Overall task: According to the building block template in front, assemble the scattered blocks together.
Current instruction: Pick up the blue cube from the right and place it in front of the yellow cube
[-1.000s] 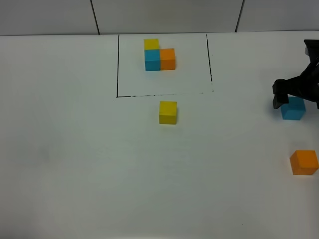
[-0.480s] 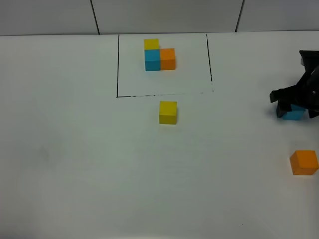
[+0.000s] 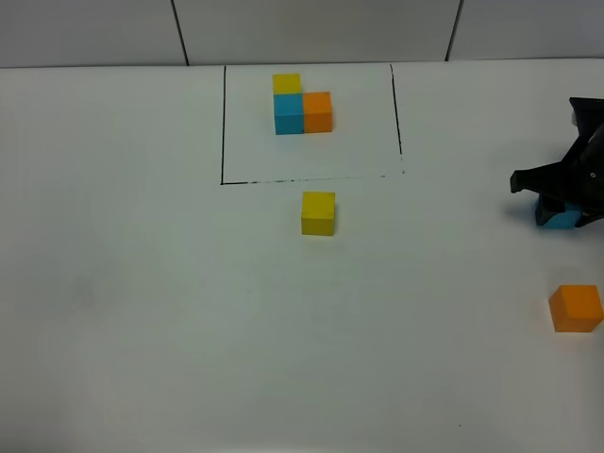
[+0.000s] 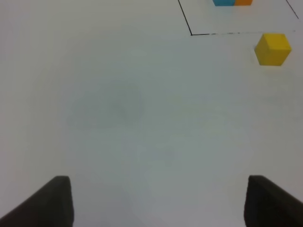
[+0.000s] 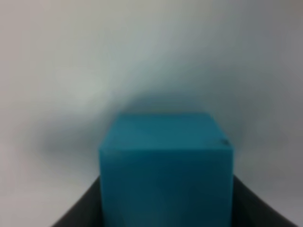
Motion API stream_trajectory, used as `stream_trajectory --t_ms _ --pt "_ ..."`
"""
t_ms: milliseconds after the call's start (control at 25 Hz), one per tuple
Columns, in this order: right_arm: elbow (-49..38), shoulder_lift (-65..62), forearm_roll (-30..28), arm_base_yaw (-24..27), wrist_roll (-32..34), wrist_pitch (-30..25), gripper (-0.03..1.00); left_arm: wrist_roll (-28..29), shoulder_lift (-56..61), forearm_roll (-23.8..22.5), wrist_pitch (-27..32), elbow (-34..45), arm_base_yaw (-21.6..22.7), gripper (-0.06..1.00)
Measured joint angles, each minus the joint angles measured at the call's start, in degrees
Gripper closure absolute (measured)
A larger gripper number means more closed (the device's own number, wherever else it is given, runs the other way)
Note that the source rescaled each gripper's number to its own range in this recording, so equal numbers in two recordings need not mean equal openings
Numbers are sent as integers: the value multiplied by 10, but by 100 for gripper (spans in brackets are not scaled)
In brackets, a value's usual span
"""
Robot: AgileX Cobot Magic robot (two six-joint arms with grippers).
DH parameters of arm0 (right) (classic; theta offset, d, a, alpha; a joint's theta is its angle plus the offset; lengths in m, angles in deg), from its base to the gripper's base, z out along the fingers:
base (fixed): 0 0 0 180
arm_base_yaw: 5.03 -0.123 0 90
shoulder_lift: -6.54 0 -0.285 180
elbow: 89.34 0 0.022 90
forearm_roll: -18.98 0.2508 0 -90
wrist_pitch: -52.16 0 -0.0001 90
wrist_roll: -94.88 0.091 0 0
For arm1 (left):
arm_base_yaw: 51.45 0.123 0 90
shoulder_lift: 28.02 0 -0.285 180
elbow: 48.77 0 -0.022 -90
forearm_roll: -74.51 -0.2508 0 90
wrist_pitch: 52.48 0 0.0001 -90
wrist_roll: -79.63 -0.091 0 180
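Note:
The building block template [image 3: 302,107] is a yellow, blue and orange cluster inside a black drawn rectangle at the back; its edge also shows in the left wrist view [image 4: 232,2]. The scattered yellow cube [image 3: 318,213] sits just in front of the frame and shows in the left wrist view [image 4: 272,48]. The scattered orange cube [image 3: 576,308] lies at the right edge. My right gripper [image 3: 564,208] is down over the scattered light blue cube [image 3: 561,220], with its fingers against the cube's sides [image 5: 165,165]. My left gripper [image 4: 158,203] is open and empty over bare table.
The white table [image 3: 189,311] stretches wide on the left and in front. A wall with dark seams [image 3: 179,33] runs along the back. The right arm reaches in from the right edge of the exterior view.
My right gripper has dropped onto the light blue cube and its fingers have closed in on it. The cube has shifted slightly. The other cubes and the left gripper have not moved.

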Motion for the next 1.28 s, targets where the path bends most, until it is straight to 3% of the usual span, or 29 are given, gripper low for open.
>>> stream_trajectory --t_ms 160,360,640,840,1040,1280 --pt "0 -48 -15 -51 44 -53 66 0 0 0 0 0 0 36" --pt "1 -98 -26 -186 161 -102 66 0 0 0 0 0 0 36" --pt "1 -92 -37 -364 320 -104 66 0 0 0 0 0 0 36" --pt "1 -76 -37 -411 398 -60 66 2 0 0 0 0 0 36" --pt "6 -36 7 -419 408 -9 66 1 0 0 0 0 0 36" --pt "49 6 -2 -428 408 -15 66 1 0 0 0 0 0 36"
